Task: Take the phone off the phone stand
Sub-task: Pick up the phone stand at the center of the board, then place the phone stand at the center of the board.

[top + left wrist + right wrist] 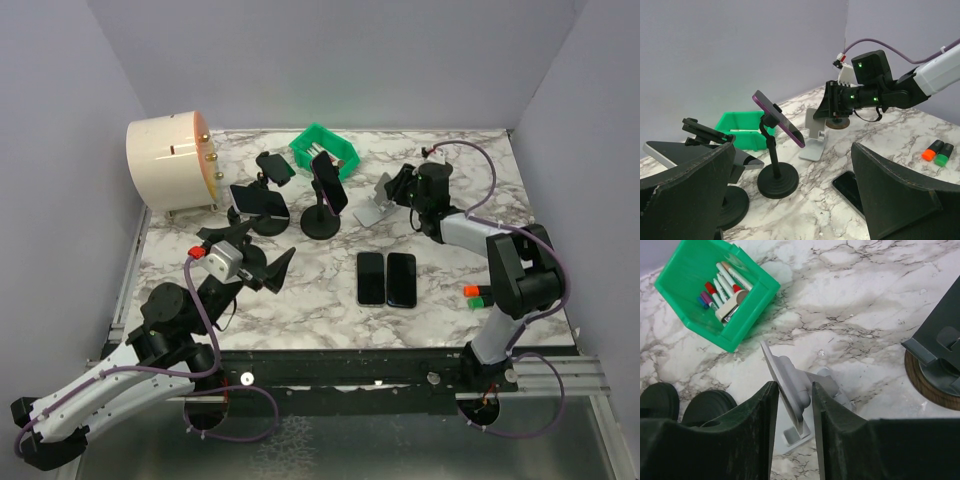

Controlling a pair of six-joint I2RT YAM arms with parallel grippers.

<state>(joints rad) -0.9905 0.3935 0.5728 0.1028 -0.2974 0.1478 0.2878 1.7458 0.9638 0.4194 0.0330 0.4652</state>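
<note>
As my right gripper [793, 386] straddles the grey stand [832, 385], the jaws are narrowed to a slot. The slanted plate sits edge-on between my fingers, long axis running away from me; I cannot tell whether I'm biting yet. No phone shows on it from here. The purple-edged phone [328, 183] stands off my left finger's side. Count: two black stands [320, 226], two raised phones, two flat phones [386, 279]. The left gripper [250, 245], wide, hangs well back.
</note>
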